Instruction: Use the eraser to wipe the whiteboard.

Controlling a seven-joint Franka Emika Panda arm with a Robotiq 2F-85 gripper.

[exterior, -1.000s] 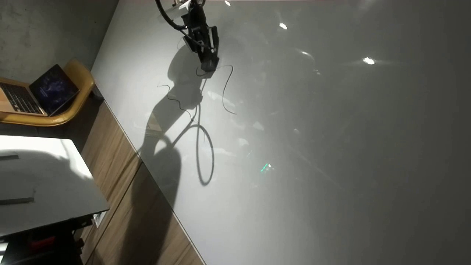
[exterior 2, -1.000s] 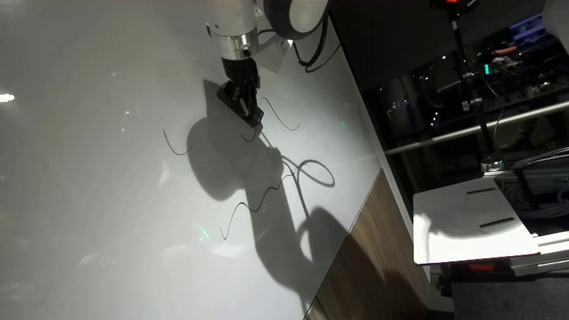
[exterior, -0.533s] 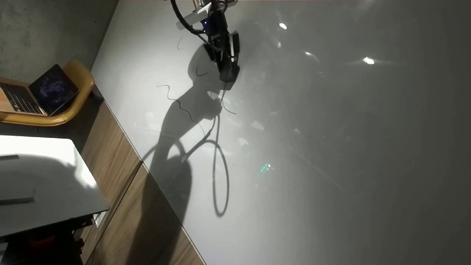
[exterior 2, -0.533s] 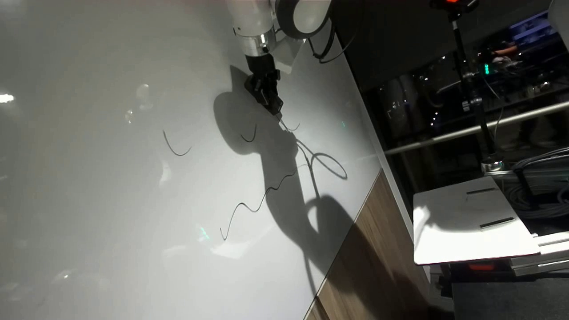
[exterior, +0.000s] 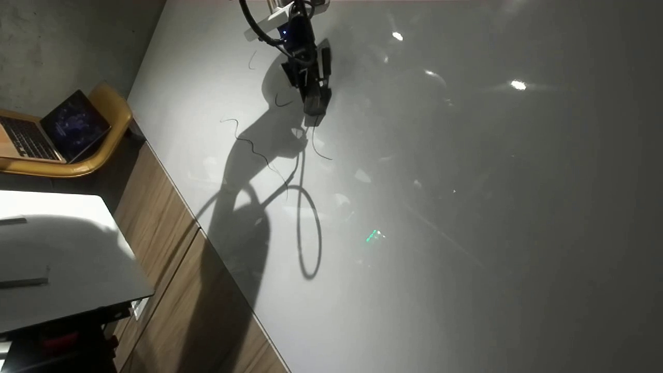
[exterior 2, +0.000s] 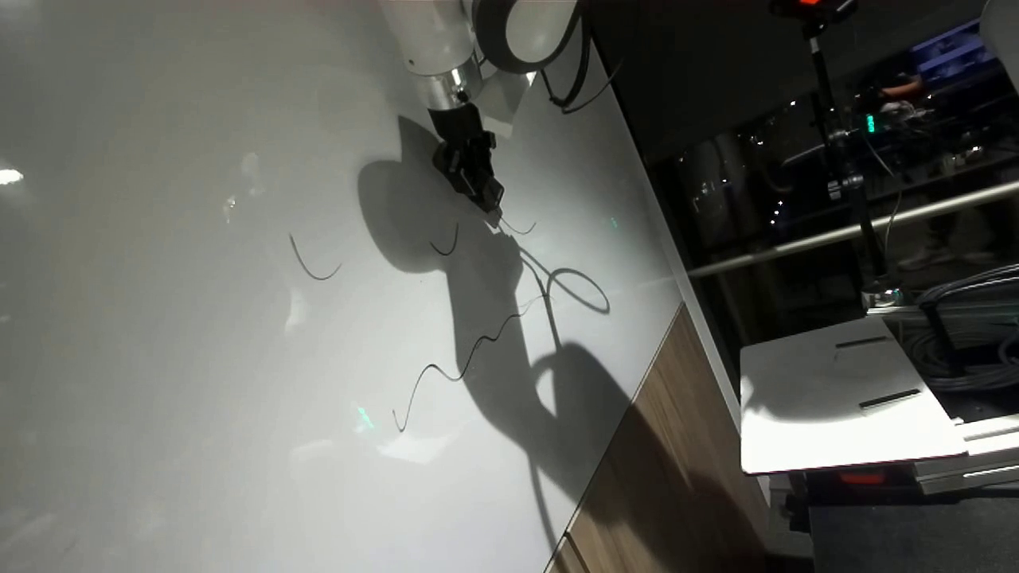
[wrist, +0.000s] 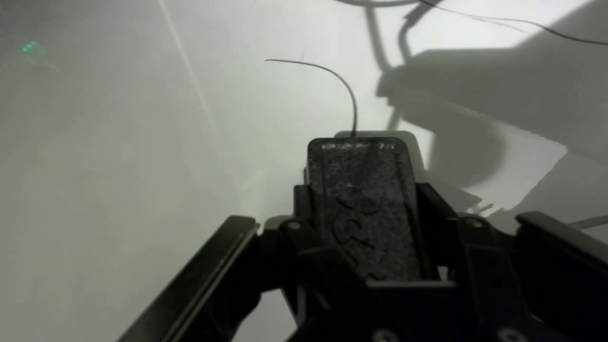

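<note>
A black two-fingered robot gripper (wrist: 365, 209) has its jaws pressed against the two long sides of a small, dark grey-black, oblong eraser (wrist: 363, 171), gripping it between them, and the block's rounded far end juts out past the fingers (wrist: 433, 209), with engraved-looking marks (wrist: 354, 230) on the face seen in the wrist view. The eraser is at a very large, glossy, white-grey whiteboard (exterior: 466, 207), and a small pale grey shadow (wrist: 414, 151) shows just beside the block's end; whether the two touch cannot be told. In the wrist view a thin, dark, curved pen line (wrist: 349, 90) runs to the eraser's far edge. In an exterior view a long, thin, wavy dark line (exterior 2: 482, 338) passes partly through the broad grey shadow (exterior 2: 493, 294) thrown on the board, a short hook-shaped dark line (exterior 2: 446, 255) lies within that shadow, and a separate curved dark stroke (exterior 2: 306, 269) is well apart from the eraser. A white robot arm (exterior 2: 430, 36) with a silver-coloured ring (exterior 2: 447, 86) extends from the top of that view. In both exterior views brown wood-grain panels (exterior: 160, 248) run along one edge of the board, and a smaller white flat tabletop (exterior 2: 836, 434) with two narrow dark strips (exterior 2: 890, 399) shows beyond that edge. In an exterior view a laptop (exterior: 76, 127) with a dark screen rests on a curved yellow seat (exterior: 120, 114).
</note>
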